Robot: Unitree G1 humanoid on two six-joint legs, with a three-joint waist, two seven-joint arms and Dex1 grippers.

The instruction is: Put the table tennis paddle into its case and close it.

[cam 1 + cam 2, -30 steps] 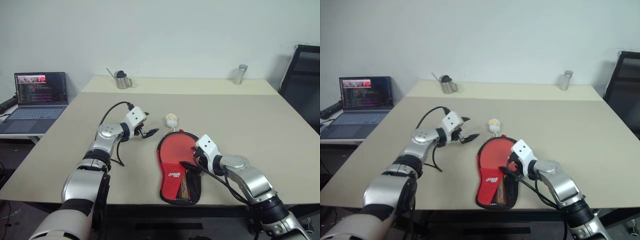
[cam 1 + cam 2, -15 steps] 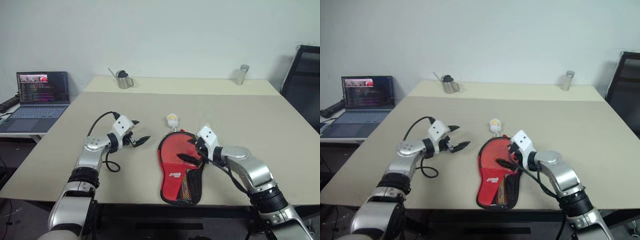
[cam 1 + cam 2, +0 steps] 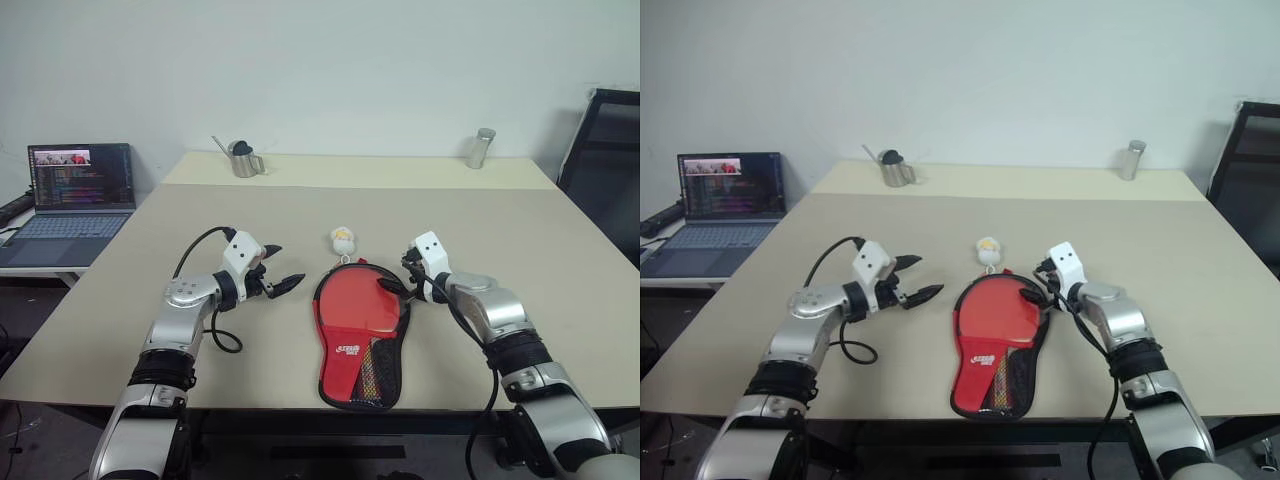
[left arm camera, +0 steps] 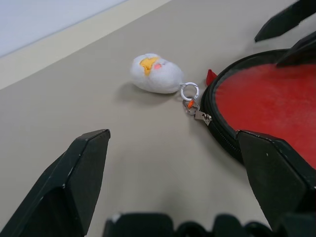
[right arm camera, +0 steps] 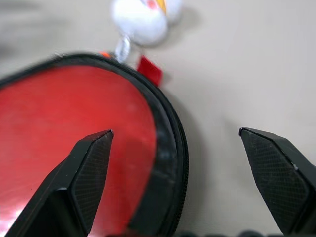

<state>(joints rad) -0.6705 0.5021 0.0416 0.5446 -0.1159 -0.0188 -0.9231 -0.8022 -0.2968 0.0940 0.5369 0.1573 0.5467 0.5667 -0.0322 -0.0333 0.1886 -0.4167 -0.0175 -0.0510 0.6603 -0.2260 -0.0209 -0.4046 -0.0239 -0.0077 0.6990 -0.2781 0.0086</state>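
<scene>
A red table tennis paddle [image 3: 358, 303] lies flat inside a case [image 3: 360, 385] with its cover shut, a black-trimmed pouch near the front edge of a beige table [image 3: 520, 230], round end pointing far and handle end pointing near. The red blade shows through the clear window of the case's cover, which lies closed. At the far tip of the case a silver zip pull [image 4: 201, 116] is joined by a ring to a small white plush charm [image 3: 343, 239] lying on the table. The right hand [image 3: 404, 281] hovers at the right far edge of the case, its two black fingers spread wide and empty, the case rim between them in the wrist view. The left hand [image 3: 280, 270] hovers to the left of the case, apart from it, fingers also spread and holding nothing. Judging by this, the paddle is in and closing is the step in hand; the next move likely calls for steadying the case and pinching the small pull. A laptop [image 3: 70, 195] sits far left.
</scene>
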